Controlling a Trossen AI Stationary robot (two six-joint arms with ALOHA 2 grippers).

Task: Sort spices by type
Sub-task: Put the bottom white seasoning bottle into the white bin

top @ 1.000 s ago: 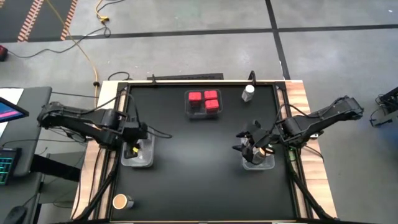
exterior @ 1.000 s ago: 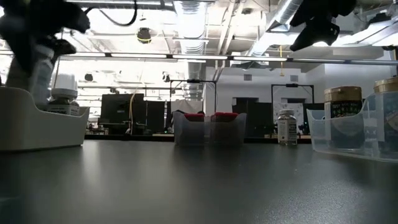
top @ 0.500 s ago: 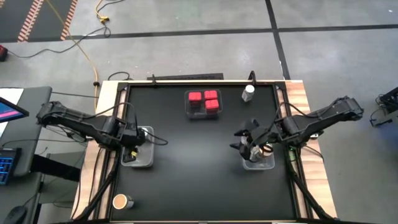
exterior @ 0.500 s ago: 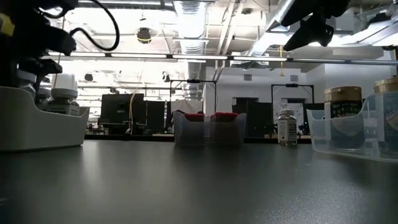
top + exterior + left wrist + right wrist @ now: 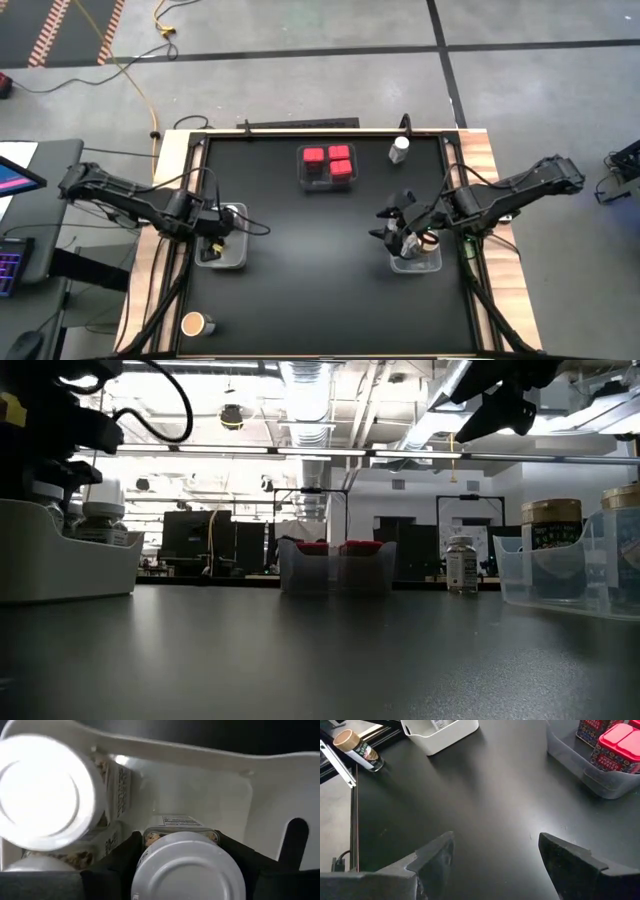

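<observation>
Now the left hand [image 5: 187, 865] pinches a white-capped jar [image 5: 187, 870] down inside the white bin [image 5: 200, 795] (two like jars beside it) — letting go crookedly could tip it. Over the clear bin [image 5: 415, 262], the right hand [image 5: 492, 857] hangs spread, empty — one tan-lidded jar [image 5: 193, 324] waits apart on the table [image 5: 300, 260].

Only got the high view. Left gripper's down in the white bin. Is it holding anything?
Observer: Yes. Left wrist view shows the left gripper shut on a white-capped round jar.
Operator: Anything else in there?
Observer: A second white-capped jar stands beside it inside the white plastic bin.
Operator: Right gripper?
Observer: Right wrist view shows the right gripper open, with nothing between its fingers.
</observation>
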